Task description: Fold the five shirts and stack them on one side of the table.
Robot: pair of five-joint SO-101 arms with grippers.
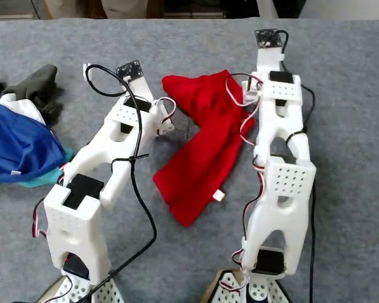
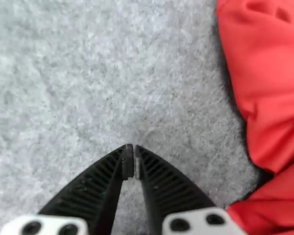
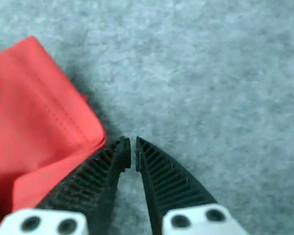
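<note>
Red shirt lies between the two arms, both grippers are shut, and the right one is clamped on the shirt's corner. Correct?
Not quite. The right gripper is slightly open and holds nothing: in the right wrist view its tips are just apart over bare table beside the red shirt. The rest holds.

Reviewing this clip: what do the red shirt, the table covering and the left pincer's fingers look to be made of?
Crumpled red fabric shirt: soft matte knit, probably cotton jersey; it folds limply and shows a stitched seam. Grey table covering: felt or short-pile carpet, by its fuzzy mottled surface. Left pincer fingers: black moulded plastic, ribbed.
</note>
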